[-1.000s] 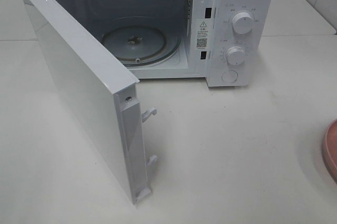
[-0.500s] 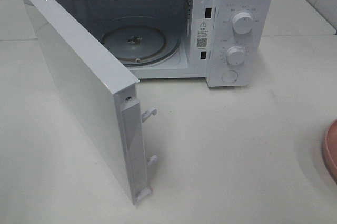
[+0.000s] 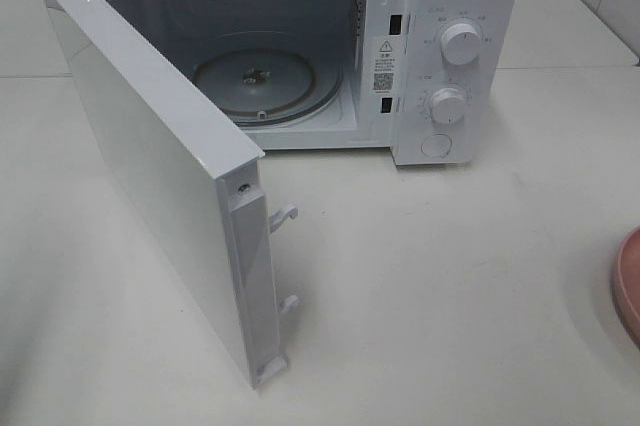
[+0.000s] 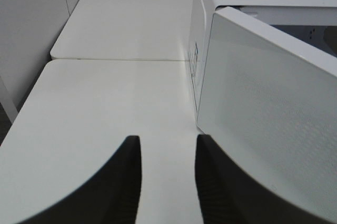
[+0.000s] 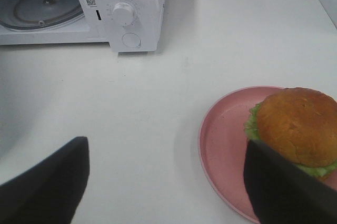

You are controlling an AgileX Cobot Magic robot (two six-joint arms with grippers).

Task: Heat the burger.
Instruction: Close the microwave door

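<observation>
The burger (image 5: 299, 125), with a glossy brown bun and green lettuce, sits on a pink plate (image 5: 224, 145); only the plate's edge (image 3: 628, 284) shows at the right of the high view. The white microwave (image 3: 450, 6) stands at the back with its door (image 3: 150, 161) swung wide open and its glass turntable (image 3: 265, 81) bare. My right gripper (image 5: 166, 187) is open and empty, its fingers (image 5: 47, 182) wide apart, one next to the burger. My left gripper (image 4: 167, 182) is open and empty beside the door's outer face (image 4: 268, 124). Neither arm shows in the high view.
The open door juts forward over the left half of the white table (image 3: 450, 296). Two knobs (image 3: 460, 43) and a round button sit on the microwave's right panel. A wall stands at the table's left side in the left wrist view (image 4: 26, 24).
</observation>
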